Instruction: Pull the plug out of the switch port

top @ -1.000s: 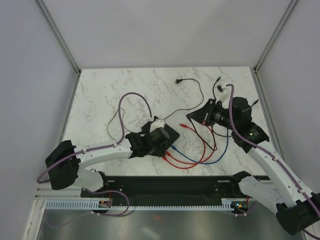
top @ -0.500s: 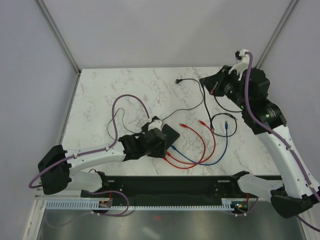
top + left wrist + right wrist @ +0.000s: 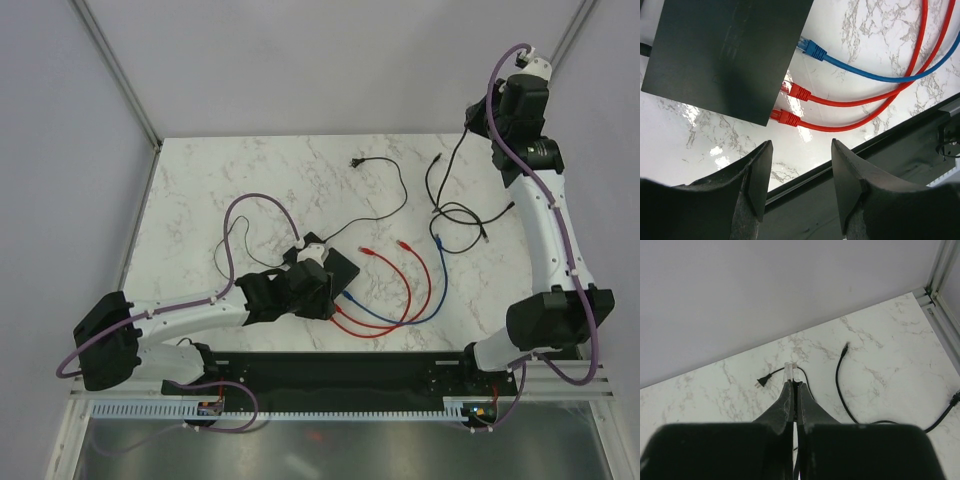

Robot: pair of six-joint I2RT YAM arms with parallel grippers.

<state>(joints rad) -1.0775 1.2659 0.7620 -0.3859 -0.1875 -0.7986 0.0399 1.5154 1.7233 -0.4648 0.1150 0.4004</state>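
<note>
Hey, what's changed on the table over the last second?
The right gripper, shut on the clear plug of a black cable, swung from mid-table up to the far right corner, trailing it. The flat black switch, its red cables and blue cable and the open left gripper barely moved.

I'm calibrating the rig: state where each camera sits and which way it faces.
Top: above and behind the bases, looking down on the table; left arm low, right arm raised at the far right corner.
Left wrist: over the switch, facing down at its blue plug and red plugs; left gripper open.
Right wrist: high, facing the table's far edge and wall; right gripper shut on a clear plug.
Shared: top and left wrist show the switch; top and right wrist the pronged black cord.
</note>
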